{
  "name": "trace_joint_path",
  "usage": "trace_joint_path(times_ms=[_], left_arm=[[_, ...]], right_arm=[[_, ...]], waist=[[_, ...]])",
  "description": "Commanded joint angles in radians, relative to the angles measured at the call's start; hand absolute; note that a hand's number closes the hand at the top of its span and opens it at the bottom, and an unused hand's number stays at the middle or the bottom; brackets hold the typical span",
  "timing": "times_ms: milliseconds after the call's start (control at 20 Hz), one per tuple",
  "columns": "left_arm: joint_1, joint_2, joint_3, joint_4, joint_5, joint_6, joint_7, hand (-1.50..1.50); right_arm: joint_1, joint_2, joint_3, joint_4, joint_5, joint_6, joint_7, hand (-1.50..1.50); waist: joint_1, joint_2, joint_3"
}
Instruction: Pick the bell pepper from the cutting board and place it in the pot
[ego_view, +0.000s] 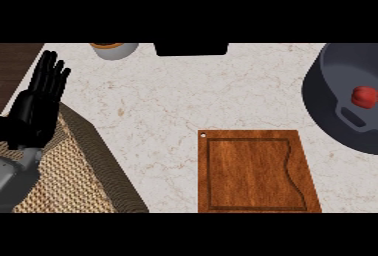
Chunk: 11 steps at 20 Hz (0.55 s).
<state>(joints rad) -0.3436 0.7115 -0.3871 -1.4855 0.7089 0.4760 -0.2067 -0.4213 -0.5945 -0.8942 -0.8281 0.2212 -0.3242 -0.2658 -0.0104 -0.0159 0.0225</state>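
Note:
A red bell pepper lies inside the dark grey pot at the right edge of the counter. The wooden cutting board sits at the lower middle with nothing on it. My left hand rests at the left edge, fingers straight and pointing up, holding nothing. My right hand does not show.
A woven basket lies at the lower left under my left forearm. A grey cup with an orange top stands at the back left. A black object sits at the back middle.

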Motion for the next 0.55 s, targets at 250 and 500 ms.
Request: trace_joint_path(times_ms=[250, 500], left_arm=[[0.039, -0.061, 0.022, 0.028, -0.006, -0.009, -0.027, 0.00], [0.013, -0.083, -0.012, -0.036, -0.025, 0.063, 0.026, 0.00]], right_arm=[[0.169, -0.068, -0.102, -0.042, -0.127, 0.107, -0.053, -1.50], [0.282, -0.109, -0.171, 0.047, -0.192, 0.204, -0.170, -1.50]], waist=[[0.000, 0.015, -0.023], [-0.002, 0.016, -0.021]])
